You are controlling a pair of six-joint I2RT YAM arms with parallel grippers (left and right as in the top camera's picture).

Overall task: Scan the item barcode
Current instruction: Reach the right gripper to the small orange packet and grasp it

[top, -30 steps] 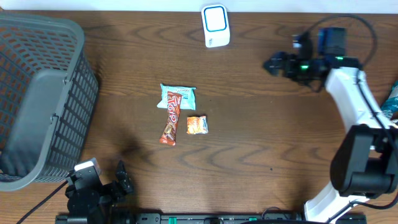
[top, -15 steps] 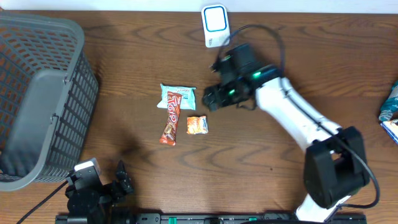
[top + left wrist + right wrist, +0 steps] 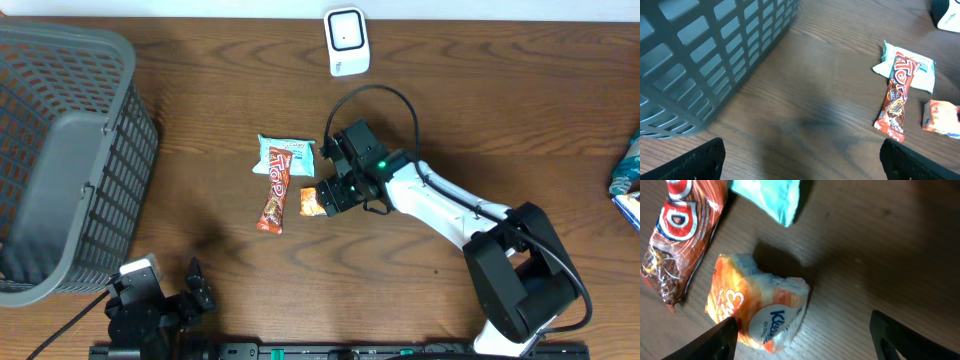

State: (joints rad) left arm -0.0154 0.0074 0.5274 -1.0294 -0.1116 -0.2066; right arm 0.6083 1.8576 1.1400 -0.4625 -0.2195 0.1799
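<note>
Standing at the counter's (image 3: 480, 110) left edge is a grey mesh basket (image 3: 60, 150). By the near-left corner the left gripper (image 3: 802, 167) hangs over bare wood, its fingers spread wide with nothing between them.

Toward the middle lies a pale blue packet (image 3: 287, 153), flat. A red-brown bar (image 3: 275, 192) overlaps its near side and runs on toward the near edge. Just right of the bar's lower half sits the orange packet (image 3: 757, 307), crumpled, label up.

The right gripper (image 3: 812, 337) is low over that orange packet, its fingers apart. One finger (image 3: 722, 340) is at the packet's side, though I cannot tell whether it touches; the other stands well clear over wood. Nothing is clamped.

A white scanner (image 3: 346, 40) stands upright at the far edge, well apart from the packets. At the right edge a teal wrapper (image 3: 628, 168) shows, partly cut off.
</note>
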